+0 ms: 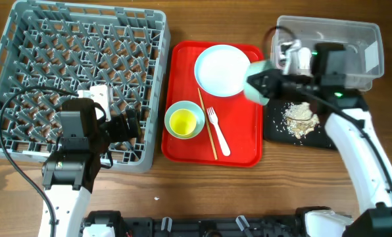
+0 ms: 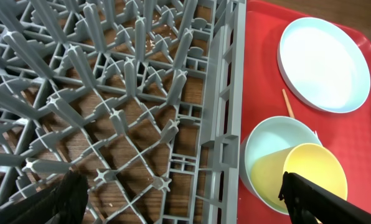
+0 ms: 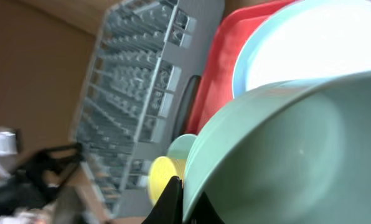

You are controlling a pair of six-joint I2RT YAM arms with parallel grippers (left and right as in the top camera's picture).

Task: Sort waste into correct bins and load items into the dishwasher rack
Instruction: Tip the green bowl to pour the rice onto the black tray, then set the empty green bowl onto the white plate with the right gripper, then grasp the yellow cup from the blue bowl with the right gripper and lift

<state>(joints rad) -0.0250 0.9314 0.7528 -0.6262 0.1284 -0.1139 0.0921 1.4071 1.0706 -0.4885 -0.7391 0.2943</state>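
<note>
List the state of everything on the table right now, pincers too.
rack: empty.
plate: flat on red tray.
tray bowl: upright, cup inside.
fork: flat on red tray.
chopsticks: flat, between tray bowl and fork.
held bowl: tipped, gripped by right pincer.
crumbs: piled on black tray.
left pincer: open over rack.
tub: contents partly hidden.

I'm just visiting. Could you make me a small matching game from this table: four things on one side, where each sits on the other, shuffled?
Things:
1. yellow cup
2. white fork
3. crumbs
4. raised mint bowl

Places:
A. on the black tray
B. held by the right gripper
C. inside the other mint bowl
D. flat on the red tray

Pairs: 1-C, 2-D, 3-A, 4-B
</note>
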